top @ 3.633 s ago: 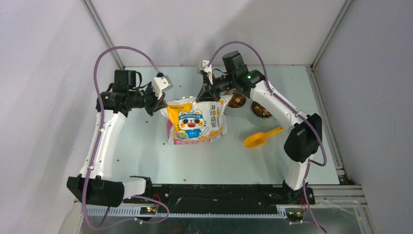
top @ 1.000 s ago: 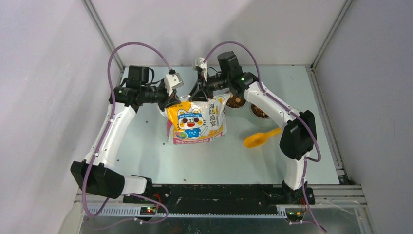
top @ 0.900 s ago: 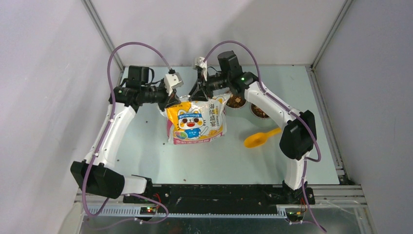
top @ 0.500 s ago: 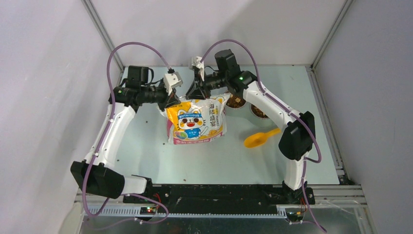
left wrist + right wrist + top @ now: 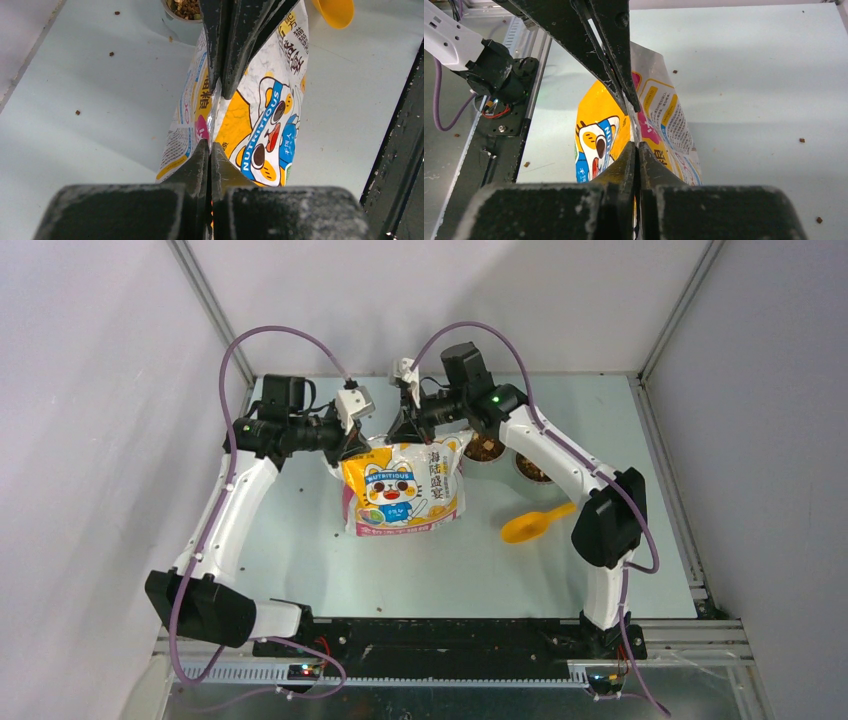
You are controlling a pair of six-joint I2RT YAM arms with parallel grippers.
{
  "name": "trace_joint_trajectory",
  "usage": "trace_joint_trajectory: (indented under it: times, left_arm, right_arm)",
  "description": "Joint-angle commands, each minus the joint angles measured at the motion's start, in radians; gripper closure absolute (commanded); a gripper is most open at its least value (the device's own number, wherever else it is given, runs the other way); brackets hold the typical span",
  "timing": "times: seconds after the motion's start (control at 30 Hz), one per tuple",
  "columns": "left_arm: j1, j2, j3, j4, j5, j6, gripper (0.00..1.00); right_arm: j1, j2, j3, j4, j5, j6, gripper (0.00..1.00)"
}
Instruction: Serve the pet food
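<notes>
- The left gripper (image 5: 350,447) and the right gripper (image 5: 405,433) are each clamped on the top seam of the bag (image 5: 400,490), facing each other along it.
- The pet food (image 5: 486,448) sits in 2 bowls (image 5: 537,483) just right of the bag, near the far edge of the table (image 5: 300,540) and closer to the right arm.

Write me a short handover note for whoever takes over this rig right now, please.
Left gripper: shut on the bag at its top edge.
Right gripper: shut on the same edge.
Bag upright mid-table; scoop lies to its right; pet food sits in two bowls beyond the scoop.
Done: both bowls hold kibble.
Left: probably close the bag's top and release; stray pellets lie around.
</notes>
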Motion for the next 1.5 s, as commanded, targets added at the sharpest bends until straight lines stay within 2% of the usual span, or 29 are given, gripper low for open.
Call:
trace_joint_trajectory:
  times: [0.0, 0.03, 0.07, 0.1, 0.17, 0.27, 0.3, 0.37, 0.4, 0.43, 0.5, 0.53, 0.57, 0.6, 0.63, 0.73, 0.77, 0.8, 0.83, 0.93, 0.97, 1.0, 1.07, 1.1, 1.2, 1.27, 1.33, 1.4, 1.47]
  left_arm:
    - [0.027, -0.03, 0.012, 0.065, -0.031, -0.006, 1.0]
    - [0.029, -0.03, 0.014, 0.064, -0.03, -0.007, 1.0]
    - [0.032, -0.03, 0.014, 0.063, -0.03, -0.008, 1.0]
    - [0.033, -0.03, 0.014, 0.063, -0.03, -0.008, 1.0]
    - [0.039, -0.029, 0.013, 0.063, -0.03, -0.009, 1.0]
    - [0.047, -0.031, 0.014, 0.057, -0.03, -0.01, 1.0]
    - [0.051, -0.032, 0.014, 0.055, -0.03, -0.008, 1.0]
    - [0.055, -0.035, 0.013, 0.048, -0.033, -0.004, 1.0]
    - [0.055, -0.035, 0.011, 0.046, -0.035, -0.002, 1.0]
    - [0.058, -0.036, 0.011, 0.044, -0.036, 0.001, 1.0]
    - [0.06, -0.037, 0.009, 0.04, -0.036, 0.001, 1.0]
    - [0.06, -0.036, 0.007, 0.039, -0.037, 0.001, 1.0]
    - [0.061, -0.037, 0.006, 0.039, -0.037, 0.001, 1.0]
    - [0.062, -0.037, 0.004, 0.04, -0.038, 0.001, 1.0]
    - [0.063, -0.038, 0.005, 0.04, -0.038, 0.001, 1.0]
    - [0.063, -0.038, -0.001, 0.042, -0.041, 0.002, 1.0]
    - [0.064, -0.039, -0.002, 0.042, -0.041, 0.001, 1.0]
    - [0.065, -0.04, -0.004, 0.042, -0.041, 0.001, 1.0]
    - [0.065, -0.04, -0.004, 0.042, -0.041, 0.001, 1.0]
    - [0.066, -0.038, -0.004, 0.042, -0.042, 0.001, 1.0]
    - [0.066, -0.037, -0.004, 0.04, -0.043, 0.002, 1.0]
    - [0.066, -0.037, -0.002, 0.04, -0.044, 0.003, 1.0]
    - [0.068, -0.036, -0.001, 0.04, -0.044, 0.004, 1.0]
    - [0.068, -0.036, 0.001, 0.04, -0.045, 0.004, 1.0]
    - [0.068, -0.033, 0.0, 0.041, -0.045, 0.004, 1.0]
    - [0.068, -0.035, -0.001, 0.041, -0.045, 0.004, 1.0]
    - [0.067, -0.036, -0.003, 0.039, -0.045, 0.007, 1.0]
    - [0.067, -0.035, -0.003, 0.034, -0.046, 0.01, 1.0]
    - [0.069, -0.035, -0.001, 0.028, -0.051, 0.018, 1.0]
  right_arm:
    - [-0.005, 0.004, 0.046, -0.013, 0.024, -0.01, 0.87]
    - [-0.005, 0.003, 0.046, -0.019, 0.027, -0.012, 0.79]
    - [-0.007, 0.003, 0.05, -0.037, 0.028, -0.028, 0.82]
    - [-0.008, 0.003, 0.053, -0.047, 0.023, -0.041, 0.97]
    - [-0.014, 0.0, 0.056, -0.065, 0.019, -0.057, 1.0]
    - [-0.025, -0.012, 0.05, -0.068, 0.035, -0.056, 1.0]
    - [-0.03, -0.015, 0.05, -0.071, 0.049, -0.058, 0.87]
    - [-0.04, -0.023, 0.052, -0.082, 0.066, -0.069, 0.77]
    - [-0.044, -0.026, 0.058, -0.091, 0.066, -0.078, 0.79]
    - [-0.053, -0.021, 0.077, -0.126, 0.063, -0.104, 0.89]
    - [-0.066, -0.009, 0.124, -0.198, 0.055, -0.145, 1.0]
    - [-0.077, -0.007, 0.129, -0.212, 0.053, -0.149, 0.98]
    - [-0.084, -0.013, 0.125, -0.214, 0.059, -0.137, 0.87]
    - [-0.097, -0.019, 0.118, -0.209, 0.061, -0.132, 0.84]
    - [-0.104, -0.026, 0.117, -0.221, 0.042, -0.149, 0.95]
    - [-0.137, -0.027, 0.143, -0.259, 0.03, -0.15, 1.0]
    - [-0.141, -0.03, 0.147, -0.261, 0.042, -0.132, 0.95]
    - [-0.148, -0.032, 0.147, -0.264, 0.057, -0.132, 0.8]
    - [-0.151, -0.035, 0.149, -0.286, 0.059, -0.161, 0.76]
    - [-0.164, -0.02, 0.173, -0.407, 0.043, -0.284, 1.0]
    - [-0.166, -0.013, 0.199, -0.431, 0.044, -0.296, 1.0]
    - [-0.171, -0.003, 0.209, -0.464, 0.055, -0.3, 0.96]
    - [-0.18, -0.007, 0.21, -0.48, 0.065, -0.314, 0.81]
    - [-0.184, -0.012, 0.203, -0.481, 0.066, -0.325, 0.81]
    - [-0.19, -0.026, 0.188, -0.498, 0.085, -0.374, 0.95]
    - [-0.198, -0.026, 0.192, -0.511, 0.098, -0.386, 0.91]
    - [-0.209, -0.028, 0.198, -0.542, 0.089, -0.423, 1.0]
    - [-0.223, -0.029, 0.208, -0.567, 0.092, -0.441, 1.0]
    - [-0.232, -0.036, 0.206, -0.573, 0.111, -0.444, 0.88]
